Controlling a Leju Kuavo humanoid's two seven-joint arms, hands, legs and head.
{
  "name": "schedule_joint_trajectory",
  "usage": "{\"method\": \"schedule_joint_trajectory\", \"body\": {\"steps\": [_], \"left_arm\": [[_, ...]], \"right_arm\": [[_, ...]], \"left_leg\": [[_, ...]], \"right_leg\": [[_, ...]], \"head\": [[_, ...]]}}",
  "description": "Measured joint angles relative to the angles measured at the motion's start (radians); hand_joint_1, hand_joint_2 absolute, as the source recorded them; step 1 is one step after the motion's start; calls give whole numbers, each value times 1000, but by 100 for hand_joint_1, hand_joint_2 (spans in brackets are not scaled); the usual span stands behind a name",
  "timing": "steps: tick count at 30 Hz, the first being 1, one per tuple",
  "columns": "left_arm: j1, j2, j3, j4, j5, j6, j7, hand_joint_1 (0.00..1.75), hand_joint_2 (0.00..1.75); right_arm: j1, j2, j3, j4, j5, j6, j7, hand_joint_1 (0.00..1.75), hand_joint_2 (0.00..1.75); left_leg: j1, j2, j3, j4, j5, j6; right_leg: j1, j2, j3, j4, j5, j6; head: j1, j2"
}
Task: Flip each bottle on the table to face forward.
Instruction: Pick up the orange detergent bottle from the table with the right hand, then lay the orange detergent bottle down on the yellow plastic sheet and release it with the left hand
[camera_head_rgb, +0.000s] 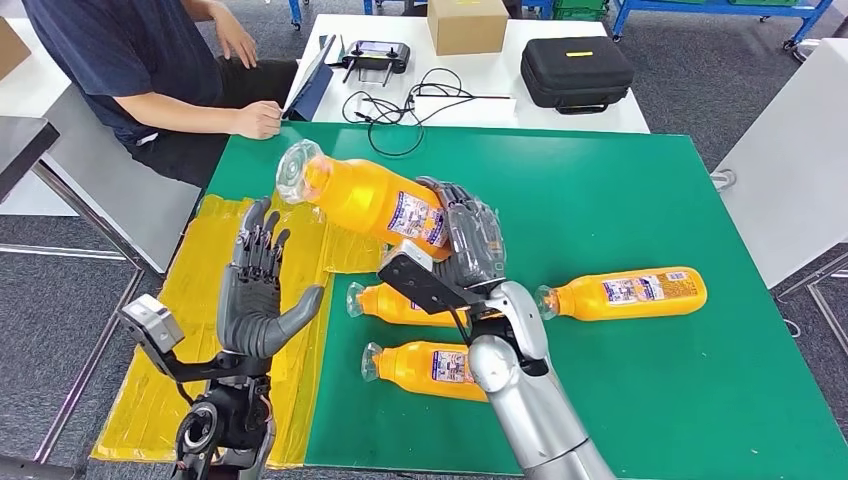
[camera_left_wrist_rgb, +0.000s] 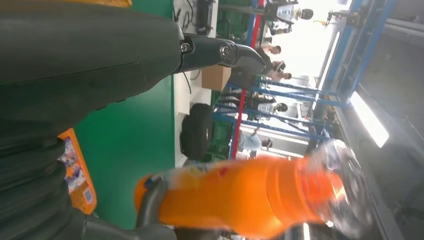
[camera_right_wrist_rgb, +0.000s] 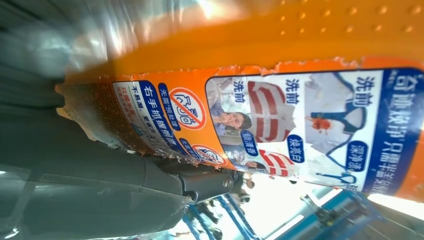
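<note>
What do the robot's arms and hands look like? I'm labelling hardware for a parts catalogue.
The right arm is a smooth silver shell with rounded joints. The right hand and left hand are dark grey with jointed fingers. Each wrist carries a boxy camera on a black bracket, and the left forearm is black with exposed parts.

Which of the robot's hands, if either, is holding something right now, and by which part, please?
The right hand grips an orange bottle around its labelled lower body, lifted off the green table. The left hand is open, holding nothing.

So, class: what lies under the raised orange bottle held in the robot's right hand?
Below the orange bottle is the green mat. The right hand covers part of it.
</note>
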Motion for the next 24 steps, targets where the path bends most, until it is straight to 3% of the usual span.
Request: {"method": "schedule_joint_trajectory", "body": {"steps": [8, 13, 18, 24], "left_arm": [[-46, 3, -10, 32, 24, -2, 18, 0, 175], [-62, 5, -18, 44, 48, 3, 19, 0, 175], [-60, 14, -12, 37, 75, 31, 16, 0, 175], [-29, 31, 27, -8, 94, 58, 12, 0, 175]], "right_arm": [[-14, 58, 42, 24, 24, 34, 57, 175, 175], [-17, 85, 91, 15, 114, 56, 121, 175, 175], [-19, 119, 189, 21, 200, 73, 162, 175, 175], [-29, 125, 326, 35, 176, 108, 176, 175, 175]], "left_leg": [[0, 0, 0, 0, 0, 0], [0, 0, -1, 0, 0, 0], [0, 0, -1, 0, 0, 0], [1, 1, -1, 0, 0, 0]], "right_leg": [[0, 0, -1, 1, 0, 0], [0, 0, -1, 1, 0, 0], [0, 0, -1, 1, 0, 0], [0, 0, -1, 1, 0, 0]], "head": [[0, 0], [0, 0], [0, 0], [0, 0]]}}
